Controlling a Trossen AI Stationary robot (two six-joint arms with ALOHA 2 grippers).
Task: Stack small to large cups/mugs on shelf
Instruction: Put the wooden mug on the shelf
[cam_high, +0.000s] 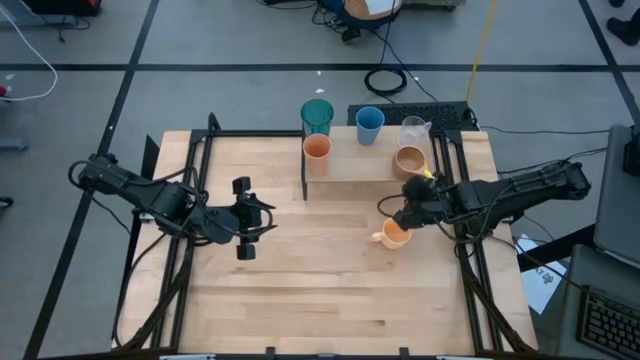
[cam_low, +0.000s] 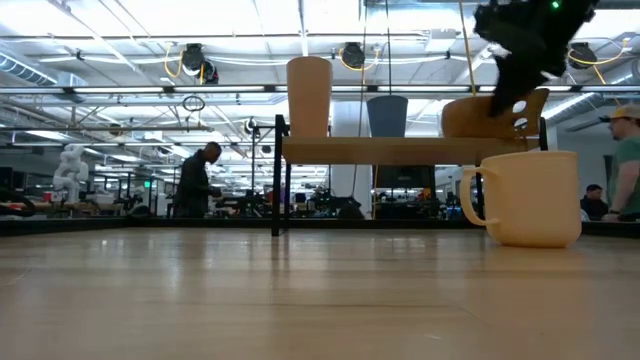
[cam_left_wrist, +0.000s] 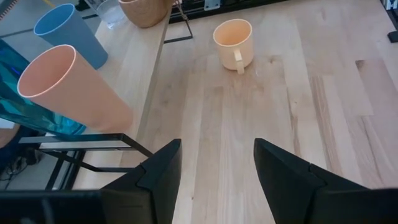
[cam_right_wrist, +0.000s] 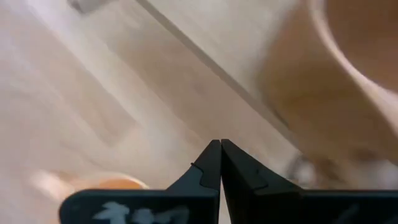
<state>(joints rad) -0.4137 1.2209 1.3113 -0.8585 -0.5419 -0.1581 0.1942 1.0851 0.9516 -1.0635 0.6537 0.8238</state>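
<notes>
Right gripper (cam_high: 407, 190) pinched together, empty, beside brown wooden mug (cam_high: 410, 159) at shelf (cam_high: 360, 166) right end, orange handled mug (cam_high: 395, 234) on table just below; left gripper (cam_high: 243, 216) fingers apart, idle mid-table.

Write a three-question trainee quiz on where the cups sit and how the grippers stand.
1. True or false: the orange handled mug stands on the shelf.
2. Which gripper is shut? A left gripper B right gripper
3. Fill in: the cup nearest the shelf's left end is the ___ cup.

Key: 1 false, it stands on the table; 2 B, empty; 3 orange cup.
</notes>
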